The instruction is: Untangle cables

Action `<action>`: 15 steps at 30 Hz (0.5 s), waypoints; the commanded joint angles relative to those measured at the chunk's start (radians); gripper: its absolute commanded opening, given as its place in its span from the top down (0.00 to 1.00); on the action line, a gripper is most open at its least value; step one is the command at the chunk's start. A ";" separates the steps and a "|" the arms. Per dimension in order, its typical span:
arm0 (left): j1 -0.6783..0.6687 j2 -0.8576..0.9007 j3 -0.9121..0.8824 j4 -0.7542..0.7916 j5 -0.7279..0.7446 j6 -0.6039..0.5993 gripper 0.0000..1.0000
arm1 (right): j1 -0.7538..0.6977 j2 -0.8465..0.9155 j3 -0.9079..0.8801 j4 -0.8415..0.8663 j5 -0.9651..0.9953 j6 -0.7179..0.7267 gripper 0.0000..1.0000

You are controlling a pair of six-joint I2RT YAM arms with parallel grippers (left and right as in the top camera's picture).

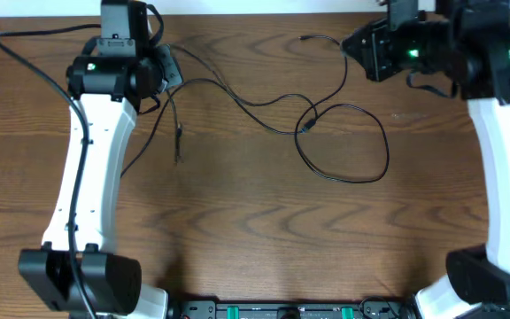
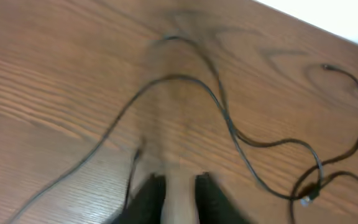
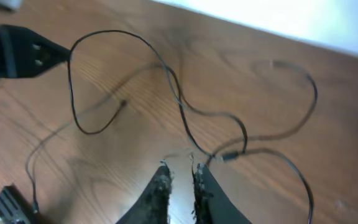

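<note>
One thin black cable (image 1: 386, 151) sprawls over the wooden table between the two arms, crossing itself at a small connector (image 1: 306, 127). One plug end (image 1: 305, 38) lies near my right gripper (image 1: 354, 50); another end (image 1: 177, 133) lies below my left gripper (image 1: 169, 74). In the left wrist view the cable (image 2: 230, 127) runs ahead of the left gripper (image 2: 180, 186), which is slightly open with the cable still at its fingertips. In the right wrist view the right gripper (image 3: 180, 169) is narrowly open and empty, just short of the connector (image 3: 229, 155). I cannot make out the white cable.
Thick black arm wires (image 1: 25, 51) trail along the left arm. The table's far edge (image 1: 237, 11) meets a white wall just behind both grippers. A black control bar (image 1: 282, 310) sits at the front edge. The left arm's dark body (image 3: 17, 50) shows in the right wrist view.
</note>
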 commanded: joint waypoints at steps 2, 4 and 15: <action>0.002 0.006 0.006 -0.011 0.070 0.071 0.66 | -0.002 0.053 -0.006 -0.030 0.060 0.014 0.85; 0.002 0.001 0.006 -0.014 0.106 0.098 0.59 | -0.002 0.094 -0.006 -0.048 0.060 0.017 0.83; 0.003 -0.090 0.006 -0.056 0.217 0.140 0.52 | 0.033 0.250 -0.006 -0.111 0.061 0.017 0.68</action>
